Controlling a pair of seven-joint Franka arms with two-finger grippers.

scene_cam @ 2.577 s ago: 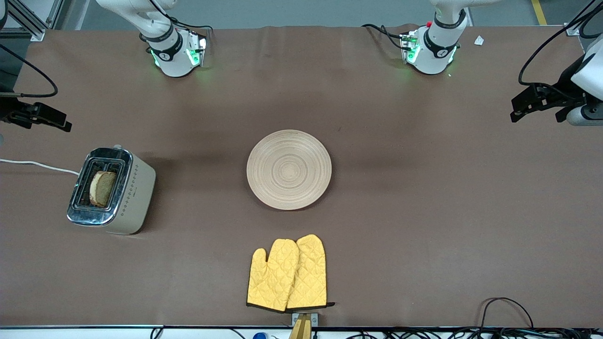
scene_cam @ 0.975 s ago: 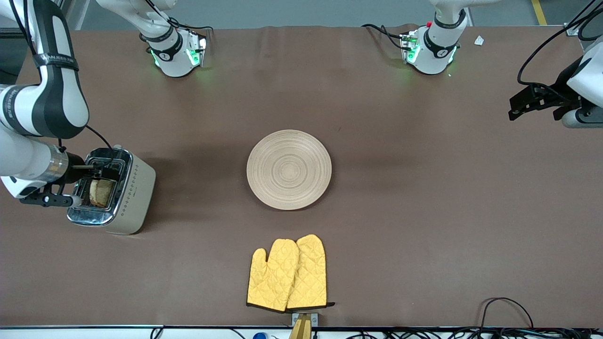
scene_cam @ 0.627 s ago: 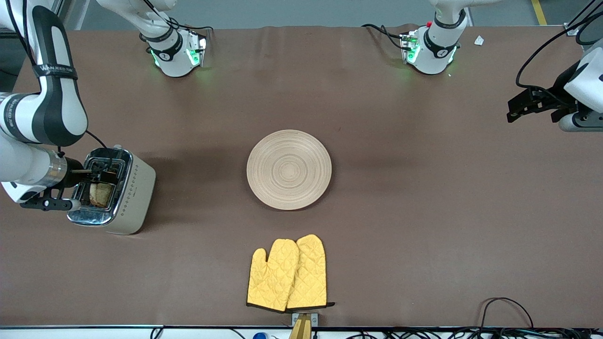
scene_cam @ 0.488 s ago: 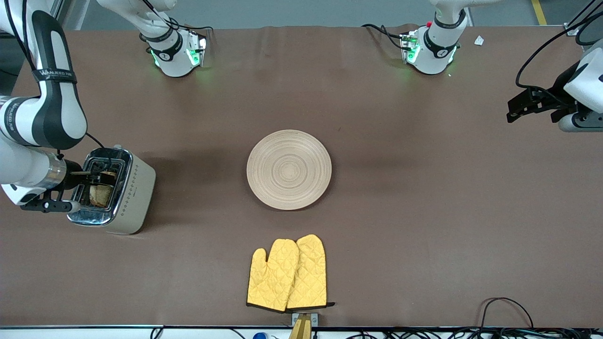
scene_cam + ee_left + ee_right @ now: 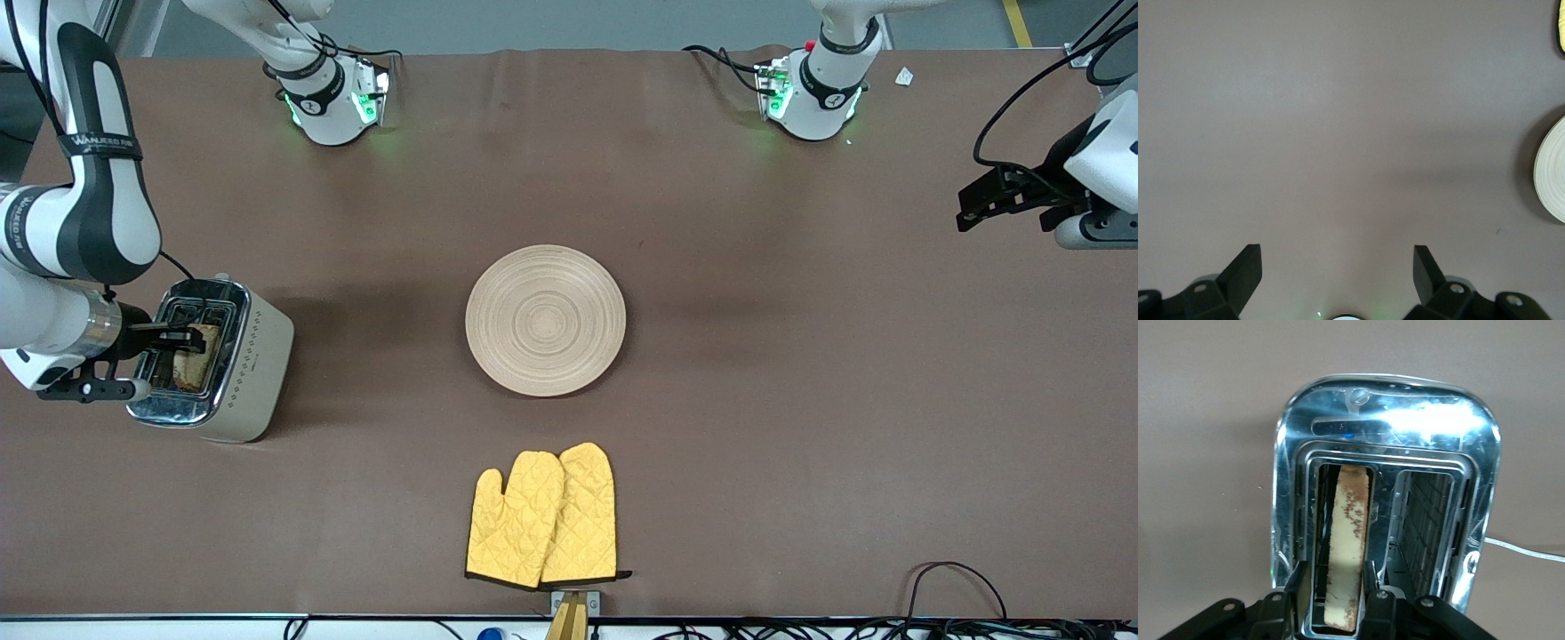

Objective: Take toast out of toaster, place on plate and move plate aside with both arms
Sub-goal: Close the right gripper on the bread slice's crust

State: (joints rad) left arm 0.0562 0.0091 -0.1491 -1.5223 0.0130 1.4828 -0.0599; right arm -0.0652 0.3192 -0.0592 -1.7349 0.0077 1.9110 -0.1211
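The toast [image 5: 190,360] stands in one slot of the toaster [image 5: 258,356] at the right arm's end of the table. My right gripper [image 5: 189,339] reaches over that slot. In the right wrist view its fingers sit on both faces of the toast [image 5: 1350,520], with my right gripper [image 5: 1338,587] still closing on it. The plate [image 5: 545,320] lies bare at the table's middle, and its edge [image 5: 1555,173] shows in the left wrist view. My left gripper [image 5: 969,206] waits over the left arm's end of the table, and my left gripper [image 5: 1338,257] is open over bare cloth.
A pair of yellow oven mitts [image 5: 542,516] lies near the table's front edge, nearer the camera than the plate. The toaster's white cord [image 5: 53,309] runs off the table's end. The toaster's second slot [image 5: 1425,520] holds nothing.
My right arm came in over the toaster and its fingers closed in on the toast, which now stands more upright in its slot. The left gripper drifted slightly.
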